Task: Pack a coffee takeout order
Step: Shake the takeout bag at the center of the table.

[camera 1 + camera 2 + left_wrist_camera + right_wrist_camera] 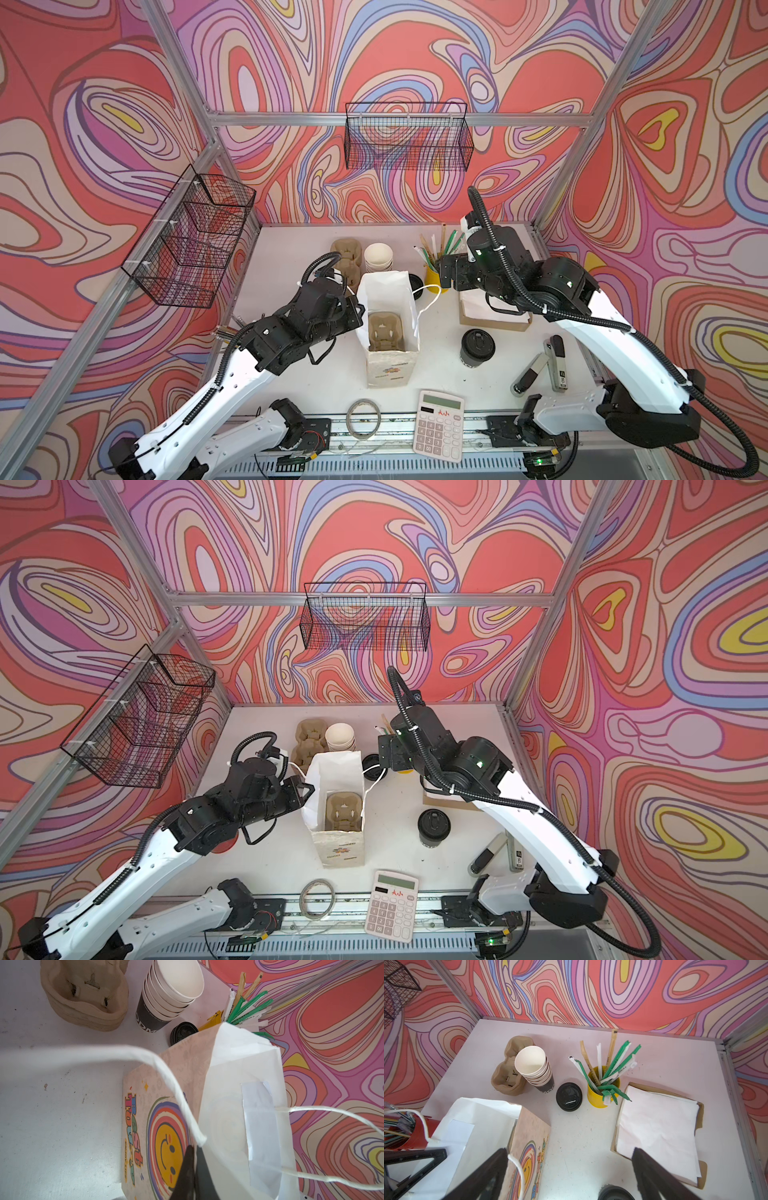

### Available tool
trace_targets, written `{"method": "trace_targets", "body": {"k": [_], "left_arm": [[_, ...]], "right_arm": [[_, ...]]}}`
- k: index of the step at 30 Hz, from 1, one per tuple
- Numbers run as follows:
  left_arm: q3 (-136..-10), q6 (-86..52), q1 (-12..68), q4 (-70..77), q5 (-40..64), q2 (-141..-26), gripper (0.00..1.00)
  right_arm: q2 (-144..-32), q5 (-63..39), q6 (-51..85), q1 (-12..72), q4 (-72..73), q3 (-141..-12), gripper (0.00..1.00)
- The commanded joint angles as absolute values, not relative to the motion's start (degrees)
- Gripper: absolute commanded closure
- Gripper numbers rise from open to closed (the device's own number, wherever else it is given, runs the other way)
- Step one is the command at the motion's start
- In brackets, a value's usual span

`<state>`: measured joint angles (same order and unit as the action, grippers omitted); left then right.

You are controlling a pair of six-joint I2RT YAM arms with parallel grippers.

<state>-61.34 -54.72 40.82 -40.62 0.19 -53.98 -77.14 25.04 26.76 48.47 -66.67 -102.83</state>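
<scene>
Main risk as we see it: the bag [392, 370] is tall, light paper, standing mid-table w/ only the left gripper [193, 1153] steadying it, fingers pinched shut on the top edge of its left wall, so a bump from the right arm could tip or crease it. The right gripper [570, 1151] hangs w/ fingers spread wide, holding nothing, just right of the bag's far corner. The bag's right handle [430, 297] loops out beside one finger & could snag. The carrier [384, 332] sits at the bottom of the bag. The lidded cup [477, 348] stands upright right of the bag, apart from it, not yet packed. Going in, we judge it may catch the rim or miss a well & spill. Room: far side is crowded, w/ straw pot [602, 1095], loose lid [569, 1096], cup stack [533, 1068] & napkins [658, 1113] near the right gripper. The stapler [557, 361] lies right of the cup & the calculator [438, 424] at the near edge, so the bare table [440, 365] between bag & cup is our free lane
</scene>
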Motion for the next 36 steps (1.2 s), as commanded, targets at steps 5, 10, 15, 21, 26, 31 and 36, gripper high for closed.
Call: {"method": "trace_targets", "body": {"k": [5, 10, 15, 21, 26, 31, 36], "left_arm": [[-61.09, -57.08, 40.61, -39.0, -0.33, -54.3, 1.0], [-59.77, -57.83, 40.6, -38.12, -1.9, -53.34, 1.0], [-59.74, -56.84, 40.52, -37.44, -1.26, -53.38, 0.94], [-60.18, -55.17, 40.54, -38.31, -1.88, -53.29, 0.63], [-60.36, -54.36, 40.58, -39.28, -2.71, -52.77, 0.46], [-62.94, -50.97, 40.54, -42.58, -3.96, -53.01, 0.27], [-67.86, -43.87, 40.44, -49.31, -6.23, -52.97, 0.0]], "right_arm": [[-75.77, 30.46, 31.22, 46.78, -74.86, -102.13, 0.02], [-74.53, 29.68, 31.9, 44.99, -76.18, -101.89, 0.02], [-74.71, 22.75, 31.2, 43.04, -75.26, -98.43, 0.02], [-74.89, 17.87, 30.39, 39.73, -74.83, -92.64, 0.02], [-74.71, 14.29, 28.85, 36.48, -73.72, -89.22, 0.02], [-74.18, 12.15, 28.3, 35.22, -73.51, -86.15, 0.02], [-73.92, 10.28, 27.69, 34.15, -73.34, -82.62, 0.02]]}}
